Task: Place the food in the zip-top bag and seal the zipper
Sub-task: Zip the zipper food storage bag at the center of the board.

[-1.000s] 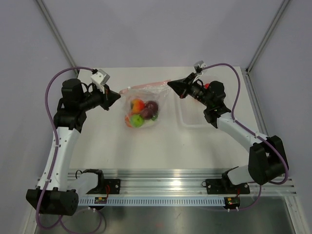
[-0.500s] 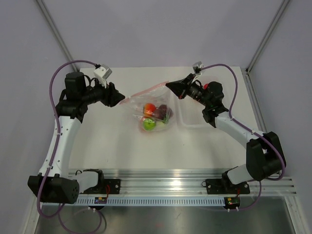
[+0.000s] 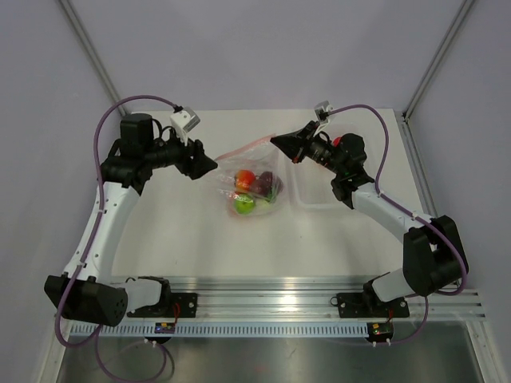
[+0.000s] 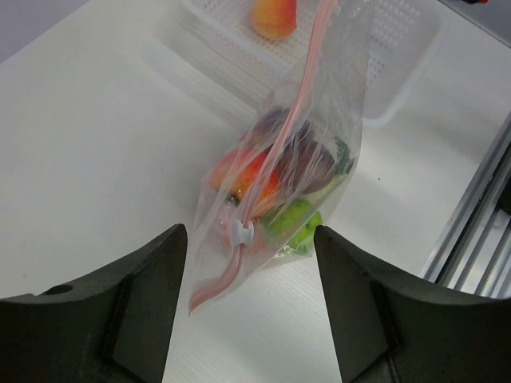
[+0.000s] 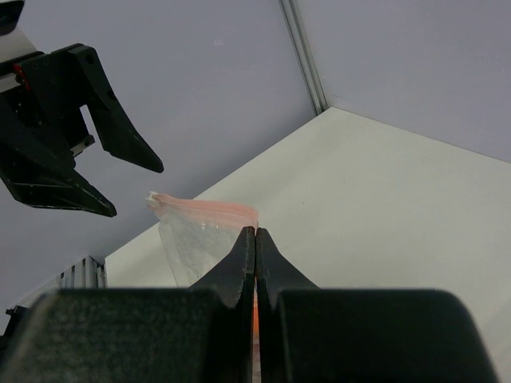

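Your zip-top bag [image 3: 239, 165] is in the middle of the table [image 3: 192, 231], just left of the clear tray [image 4: 403, 56]. It hangs by one corner, and its loaded end sags down to about table level. I can't tell whether it actually rests there.

The food is bunched at the low end of the bag: an orange-red piece [image 4: 251, 182], a dark purple one [image 4: 310, 166] and a green one [image 4: 294, 223], all pressed up against each other. One peach-orange piece [image 4: 274, 14] sits in the tray, outside the bag.

The zipper [image 4: 296, 120] runs as a pink strip along the bag's upper edge, with a little white slider [image 4: 242, 233] near the end that faces your left arm.

Your right gripper [image 5: 255, 233] has its fingers pinched tight on the far end of that strip. Your left gripper [image 3: 211, 164] is spread wide with nothing in it. It sits just off the slider end, and the bag is lined up between its fingers without touching them.
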Controlling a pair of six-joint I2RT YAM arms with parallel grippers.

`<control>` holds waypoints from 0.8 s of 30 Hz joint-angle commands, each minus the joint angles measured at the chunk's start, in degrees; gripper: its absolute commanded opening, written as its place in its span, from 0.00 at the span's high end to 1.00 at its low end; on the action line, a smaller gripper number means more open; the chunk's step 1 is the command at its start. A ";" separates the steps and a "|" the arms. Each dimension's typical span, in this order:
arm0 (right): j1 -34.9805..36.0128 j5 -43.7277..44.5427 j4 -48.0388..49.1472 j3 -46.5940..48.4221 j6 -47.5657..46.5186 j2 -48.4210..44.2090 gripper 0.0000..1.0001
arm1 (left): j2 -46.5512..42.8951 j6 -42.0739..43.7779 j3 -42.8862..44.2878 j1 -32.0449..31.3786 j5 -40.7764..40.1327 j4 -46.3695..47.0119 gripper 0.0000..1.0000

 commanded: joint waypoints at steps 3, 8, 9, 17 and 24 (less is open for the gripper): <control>-0.15 -1.68 2.76 1.84 0.43 -0.32 1.00 | 1.63 3.84 1.47 -0.91 -1.47 -2.14 0.37; -0.06 -1.85 2.41 2.01 0.34 -0.32 1.00 | 1.63 4.37 0.15 -1.35 -2.36 -1.52 0.38; -0.15 -1.85 2.41 2.01 0.34 -0.23 1.00 | 1.72 4.28 0.07 -1.44 -2.62 -1.09 0.39; -0.15 -1.94 2.32 2.37 0.51 -0.14 1.00 | 2.60 4.37 -0.64 -1.79 -2.80 -0.64 0.46; -0.15 -2.12 2.23 2.45 0.86 -0.05 1.00 | 2.86 4.45 -0.73 -2.14 -3.76 -0.47 0.53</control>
